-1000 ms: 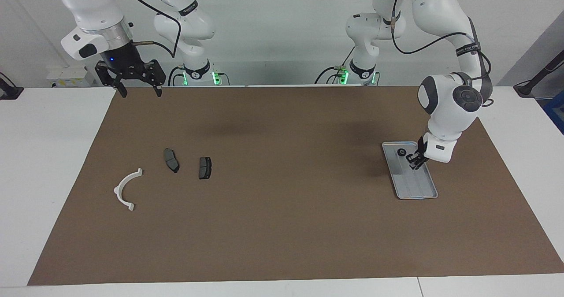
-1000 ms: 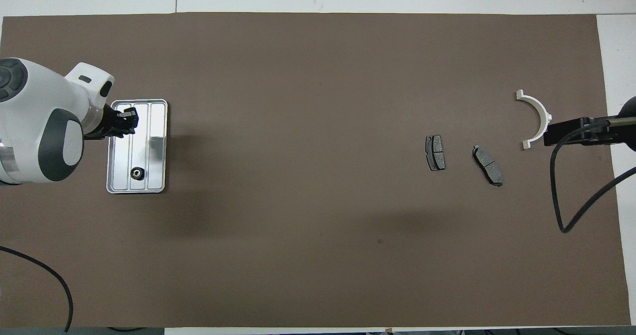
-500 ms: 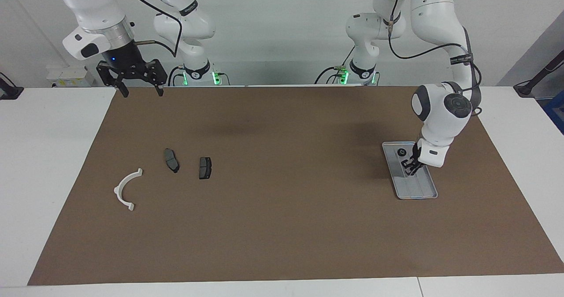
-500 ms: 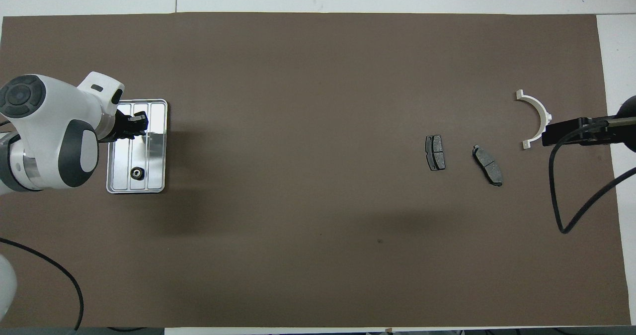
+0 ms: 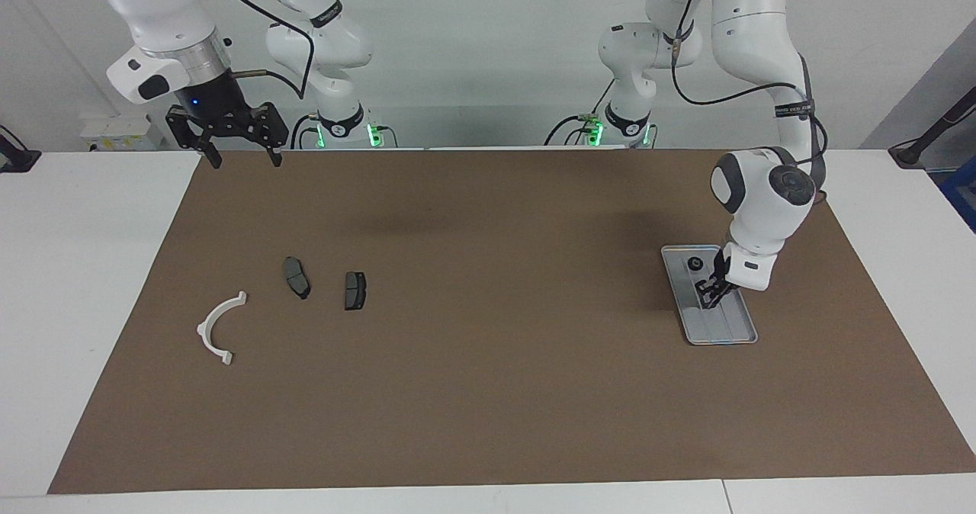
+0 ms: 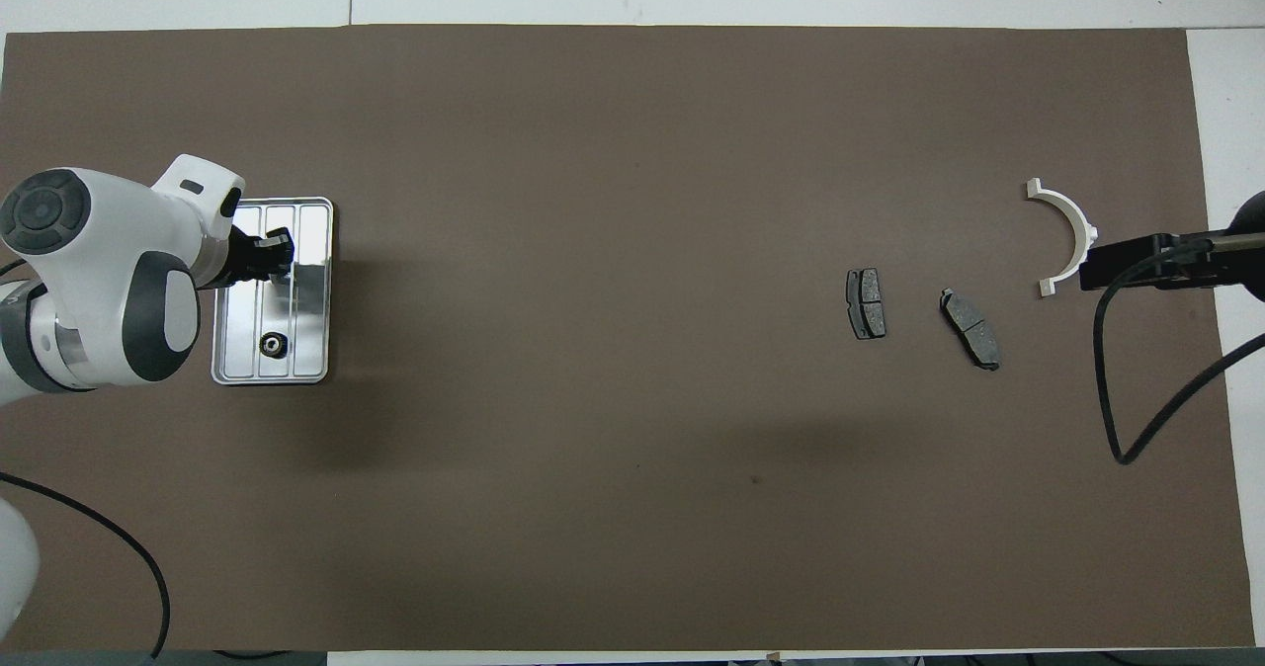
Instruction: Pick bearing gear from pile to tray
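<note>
The closed left gripper (image 5: 709, 297) hangs over the tray (image 5: 743, 336), having come down lower; the bearing gear (image 5: 695, 263) lies nearer the robots. The right gripper (image 5: 239, 159) waits open.

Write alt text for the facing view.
The left gripper, shut, hangs over a silvery tray holding one small black round part. At the right arm's end lie two dark brake pads and a white half-ring bracket; the open right gripper waits raised.
</note>
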You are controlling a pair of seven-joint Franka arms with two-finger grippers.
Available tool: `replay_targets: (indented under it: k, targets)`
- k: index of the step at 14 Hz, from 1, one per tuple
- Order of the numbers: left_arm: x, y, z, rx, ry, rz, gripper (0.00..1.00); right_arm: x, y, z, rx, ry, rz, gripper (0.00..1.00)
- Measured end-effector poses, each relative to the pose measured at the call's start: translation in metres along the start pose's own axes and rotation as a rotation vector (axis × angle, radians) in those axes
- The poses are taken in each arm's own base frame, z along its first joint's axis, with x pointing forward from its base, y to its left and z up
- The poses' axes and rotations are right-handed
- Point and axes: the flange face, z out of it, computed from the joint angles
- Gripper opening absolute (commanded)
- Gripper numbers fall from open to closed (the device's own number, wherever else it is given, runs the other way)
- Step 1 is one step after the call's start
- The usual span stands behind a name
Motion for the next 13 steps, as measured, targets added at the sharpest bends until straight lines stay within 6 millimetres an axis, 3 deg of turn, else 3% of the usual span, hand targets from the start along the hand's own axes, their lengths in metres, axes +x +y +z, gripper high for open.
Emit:
replay_targets:
  k: [3, 4, 6, 7, 11, 13]
  targets:
    - [-0.002, 0.000, 0.003, 0.001, -0.005, 0.002, 0.17, 0.000, 0.000, 0.000, 0.000, 0.000, 0.000, 1.00]
    - [-0.003, -0.001, 0.005, 0.001, -0.003, 0.003, 0.23, 0.000, 0.000, 0.000, 0.000, 0.000, 0.000, 1.00]
    - [-0.005, -0.001, 0.005, -0.002, 0.004, 0.005, 0.93, 0.000, 0.000, 0.000, 0.000, -0.001, 0.000, 1.00]
    - [-0.005, -0.001, 0.006, -0.002, 0.003, 0.006, 1.00, 0.000, 0.000, 0.000, 0.000, -0.001, 0.000, 1.00]
    - [-0.001, 0.002, -0.004, 0.006, -0.027, 0.010, 1.00, 0.000, 0.000, 0.000, 0.000, -0.001, 0.000, 1.00]
    - [0.006, 0.003, -0.045, 0.019, -0.071, 0.007, 1.00, 0.000, 0.000, 0.000, 0.000, -0.001, -0.001, 1.00]
